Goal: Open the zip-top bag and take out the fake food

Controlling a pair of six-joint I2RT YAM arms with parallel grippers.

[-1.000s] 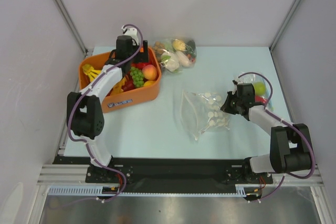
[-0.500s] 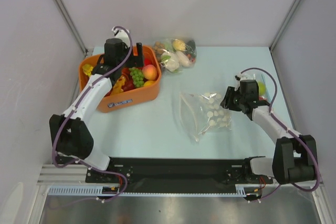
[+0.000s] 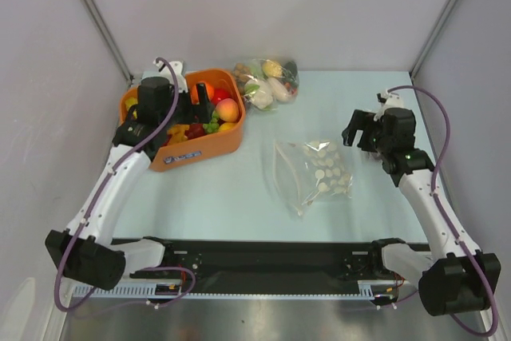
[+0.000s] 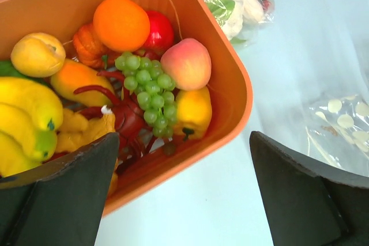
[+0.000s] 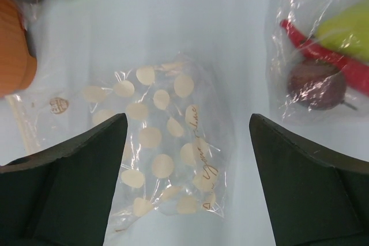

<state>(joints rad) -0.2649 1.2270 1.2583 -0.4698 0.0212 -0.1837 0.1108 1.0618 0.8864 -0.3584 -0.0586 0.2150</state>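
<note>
The clear zip-top bag (image 3: 311, 172) lies flat mid-table, with pale round dots printed on it. My right gripper (image 3: 363, 129) hovers open above its right end, apart from it; the right wrist view has the bag (image 5: 167, 154) below the gripper (image 5: 188, 119), nothing between the fingers. My left gripper (image 3: 200, 105) is open over the orange bin (image 3: 209, 143), which holds fake food: an orange (image 4: 121, 22), green grapes (image 4: 147, 82), a peach (image 4: 185, 63), bananas (image 4: 26, 113). The left wrist view puts the left gripper (image 4: 184, 142) over the bin's near rim.
A second clear bag of toy food (image 3: 267, 81) lies at the back beside the bin. A third bag (image 5: 323, 56) with a green piece, a red one and a dark round one sits to the right of my right gripper. Walls enclose the table on both sides.
My right gripper has opened, let go of the bag's right end and lifted back to the right. The bag has settled flat. The left arm has swung left over the bin.
</note>
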